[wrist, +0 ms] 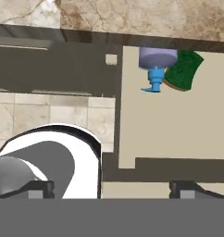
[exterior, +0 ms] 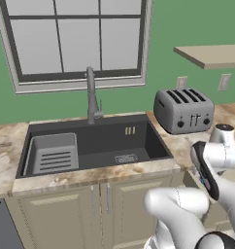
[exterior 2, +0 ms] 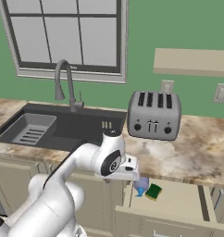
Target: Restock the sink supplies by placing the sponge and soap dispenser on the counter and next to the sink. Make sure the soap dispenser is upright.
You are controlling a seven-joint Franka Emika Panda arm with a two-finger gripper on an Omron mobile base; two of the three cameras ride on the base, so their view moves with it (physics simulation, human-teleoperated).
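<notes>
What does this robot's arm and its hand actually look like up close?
The arm is made of glossy white rounded tube segments joined by dark grey joint rings and caps. One segment carries a long dark panel along its side. The gripper ends in two small dark blocky finger tips. No loose cables or lettering are visible.

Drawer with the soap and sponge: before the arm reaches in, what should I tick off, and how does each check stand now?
1. Drawer pulled out: ok.
2. Soap and sponge visible inside, at the drawer's back by the counter edge: ok.
3. Pincer open and empty: ok.
4. Pincer lined up over the soap: not ok, the soap sits off toward the far end in the hand view.
5. Soap upright: not ok, it lies on its side.
6. Counter between sink and toaster free for placing: ok.
</notes>
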